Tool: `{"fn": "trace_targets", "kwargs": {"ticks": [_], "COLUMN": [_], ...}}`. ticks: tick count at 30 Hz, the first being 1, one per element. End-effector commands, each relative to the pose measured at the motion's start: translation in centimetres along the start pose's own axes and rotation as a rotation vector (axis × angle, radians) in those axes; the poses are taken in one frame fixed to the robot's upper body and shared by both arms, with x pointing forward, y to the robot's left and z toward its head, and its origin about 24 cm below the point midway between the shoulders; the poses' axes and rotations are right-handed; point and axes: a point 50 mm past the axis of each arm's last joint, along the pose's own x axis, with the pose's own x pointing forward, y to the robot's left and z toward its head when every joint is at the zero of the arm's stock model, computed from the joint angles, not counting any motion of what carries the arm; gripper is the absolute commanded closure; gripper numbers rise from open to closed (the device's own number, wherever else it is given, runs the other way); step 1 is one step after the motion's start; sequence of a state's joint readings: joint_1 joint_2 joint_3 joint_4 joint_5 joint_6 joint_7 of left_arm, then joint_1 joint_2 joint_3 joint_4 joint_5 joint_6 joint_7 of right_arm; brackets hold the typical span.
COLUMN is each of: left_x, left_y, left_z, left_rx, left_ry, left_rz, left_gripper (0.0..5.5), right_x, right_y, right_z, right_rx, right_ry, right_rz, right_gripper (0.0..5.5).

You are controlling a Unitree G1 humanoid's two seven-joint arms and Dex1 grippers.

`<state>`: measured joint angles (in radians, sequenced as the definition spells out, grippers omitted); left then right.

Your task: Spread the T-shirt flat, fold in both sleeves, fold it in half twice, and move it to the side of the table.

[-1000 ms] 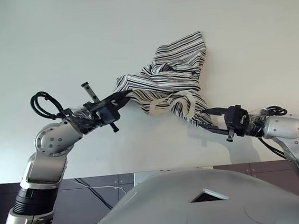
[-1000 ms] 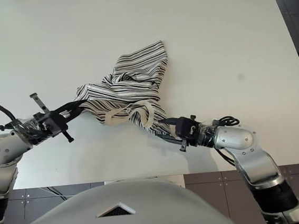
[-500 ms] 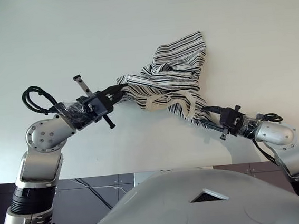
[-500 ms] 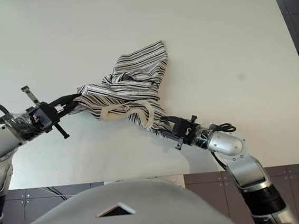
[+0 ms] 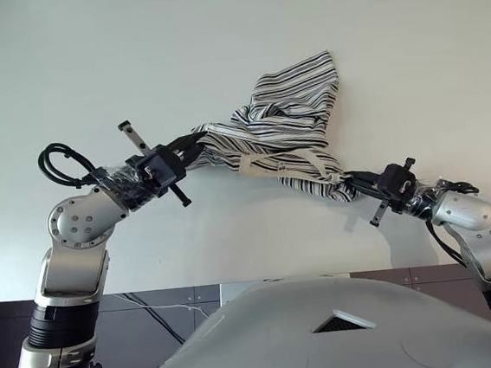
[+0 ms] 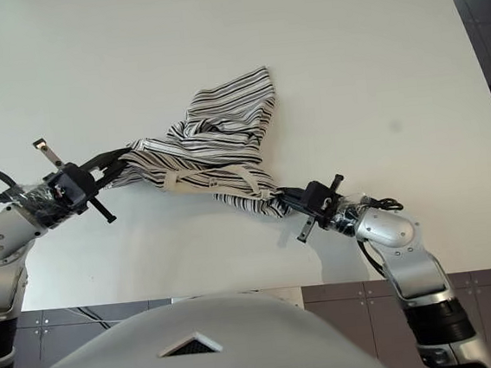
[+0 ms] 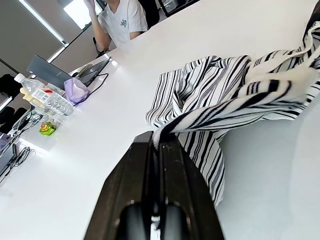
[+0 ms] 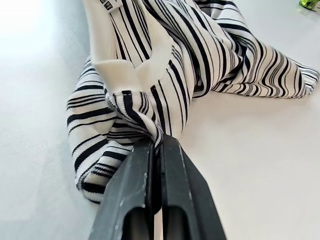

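Observation:
A black-and-white striped T-shirt (image 5: 287, 115) with a cream neckband lies bunched on the white table (image 5: 213, 30), stretched between my two arms. My left gripper (image 5: 196, 143) is shut on the shirt's left end, pinching a striped edge (image 7: 165, 132). My right gripper (image 5: 349, 178) is shut on the shirt's near right end, where the fabric bunches at its fingertips (image 8: 150, 135). The middle of the shirt hangs taut in a band between them, with the cream neckband (image 6: 228, 179) along it. The far corner (image 5: 321, 64) rests on the table.
The table's near edge (image 5: 263, 280) runs just below both arms. At the table's far end in the left wrist view stand a laptop (image 7: 50, 70), a water bottle (image 7: 42, 97) and a purple bag (image 7: 75, 90). Bare table surrounds the shirt.
My right gripper has pulled its end of the shirt rightward and slightly up, drawing the fabric tauter. The left gripper shifted slightly left and up, then held.

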<state>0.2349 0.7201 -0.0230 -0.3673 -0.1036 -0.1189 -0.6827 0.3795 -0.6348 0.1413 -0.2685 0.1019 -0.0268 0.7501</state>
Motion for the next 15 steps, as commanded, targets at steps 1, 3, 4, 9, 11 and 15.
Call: {"fn": "trace_targets", "kwargs": {"ticks": [1, 3, 4, 9, 11, 15], "left_x": [0.9, 1.7, 2.3, 6.1, 7.9, 11.5], "left_y": [1.3, 2.1, 2.8, 8.1, 10.6, 15.8], "left_z": [0.2, 0.1, -0.2, -0.9, -1.0, -0.3], "left_rx": [-0.041, -0.076, -0.085, -0.059, -0.045, -0.001], "left_ry": [-0.012, -0.012, -0.005, 0.023, 0.034, 0.094], "left_rz": [0.083, 0.117, 0.126, 0.178, 0.215, 0.259], "left_gripper": [5.4, 5.4, 5.4, 5.4, 5.4, 5.4], "right_x": [0.4, 0.6, 0.8, 3.4, 4.9, 7.3], "right_y": [-2.2, -4.7, -6.3, -14.6, -17.4, -22.0], "right_z": [1.5, 3.1, 4.2, 9.8, 11.8, 15.9], "right_rx": [-0.042, -0.082, -0.121, -0.326, -0.36, -0.456], "right_ry": [-0.067, -0.108, -0.127, -0.113, -0.092, 0.053], "right_rz": [-0.052, -0.083, -0.078, -0.055, -0.064, -0.139], "right_gripper": [5.35, 5.35, 5.35, 5.35, 5.35, 5.35]}}
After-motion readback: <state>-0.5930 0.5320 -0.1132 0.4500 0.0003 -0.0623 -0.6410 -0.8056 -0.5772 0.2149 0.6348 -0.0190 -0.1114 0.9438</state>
